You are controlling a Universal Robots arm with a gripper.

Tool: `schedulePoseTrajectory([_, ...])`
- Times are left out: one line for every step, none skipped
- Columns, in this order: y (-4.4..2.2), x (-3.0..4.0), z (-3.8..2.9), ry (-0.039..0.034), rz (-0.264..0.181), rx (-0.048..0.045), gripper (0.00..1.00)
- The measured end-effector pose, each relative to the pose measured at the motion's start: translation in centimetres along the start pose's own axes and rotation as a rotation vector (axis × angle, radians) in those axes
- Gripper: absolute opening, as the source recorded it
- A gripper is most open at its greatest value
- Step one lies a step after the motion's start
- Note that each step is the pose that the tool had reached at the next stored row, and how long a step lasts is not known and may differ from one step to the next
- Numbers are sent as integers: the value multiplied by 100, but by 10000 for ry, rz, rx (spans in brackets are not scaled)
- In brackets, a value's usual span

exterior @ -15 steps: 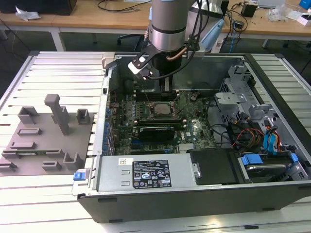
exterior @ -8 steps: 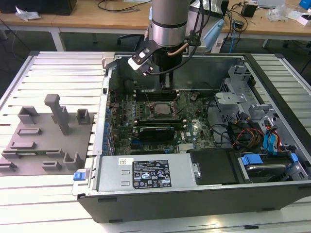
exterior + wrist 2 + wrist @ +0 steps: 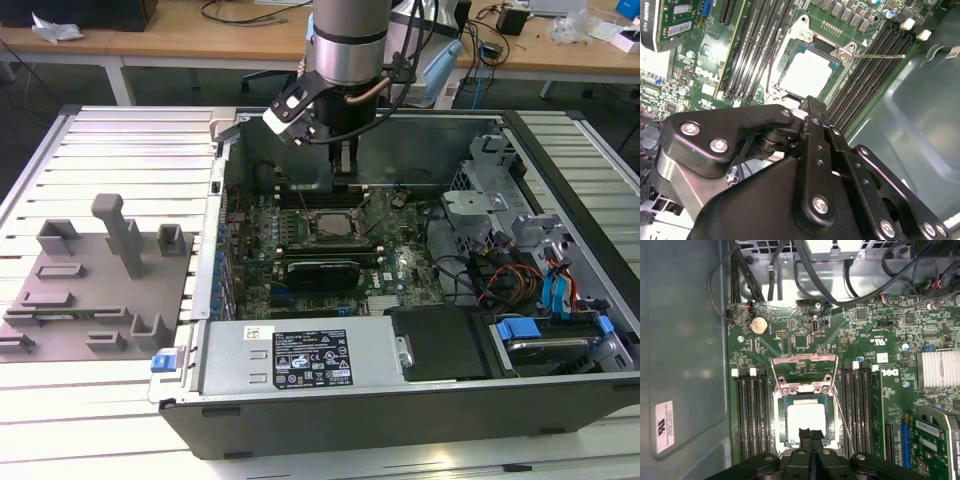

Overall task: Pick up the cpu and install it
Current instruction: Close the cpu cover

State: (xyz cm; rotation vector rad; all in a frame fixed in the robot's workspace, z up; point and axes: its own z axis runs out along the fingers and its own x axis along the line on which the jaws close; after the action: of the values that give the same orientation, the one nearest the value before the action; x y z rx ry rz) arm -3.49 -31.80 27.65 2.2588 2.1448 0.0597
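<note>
**Desk:** Where is the arm in this frame?

**Photographer:** The gripper (image 3: 811,434) hangs inside an open computer case (image 3: 300,420), over the motherboard (image 3: 790,337). In the exterior view it is toward the case's far wall.

**Desk:** And the fingers?

**Photographer:** Closed, with the two black tips pressed against each other. In the first wrist view they sit at the edge of the cpu (image 3: 806,417). They do not touch it.

**Desk:** So where is the cpu?

**Photographer:** It lies flat in its socket (image 3: 780,412), silvery top up, between two banks of memory slots (image 3: 751,410). The metal load frame (image 3: 803,359) stands swung open, clear of the chip. A thin wire lever (image 3: 842,417) runs slanted beside the socket.

**Desk:** Anything else worth a line?

**Photographer:** A coin battery (image 3: 758,325) sits on the board near the open frame. A grey fixture plate (image 3: 90,290) with upright blocks lies on the slatted table (image 3: 120,140), at the exterior view's left, just beside the case.
</note>
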Motion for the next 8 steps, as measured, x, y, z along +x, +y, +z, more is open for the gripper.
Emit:
schedulePoseTrajectory([1,0,-15,1,0,0,11])
schedulePoseTrajectory([1,0,-29,0,0,0,11])
schedulePoseTrajectory([3,1,-52,1,0,0,11])
schedulePoseTrajectory([4,1,-80,1,0,0,11])
schedulePoseTrajectory([4,1,-81,3,0,-2,11])
schedulePoseTrajectory([4,1,-82,3,0,-1,11])
schedulePoseTrajectory([4,1,-83,1,0,-1,11])
schedulePoseTrajectory([4,1,-83,1,0,-1,11])
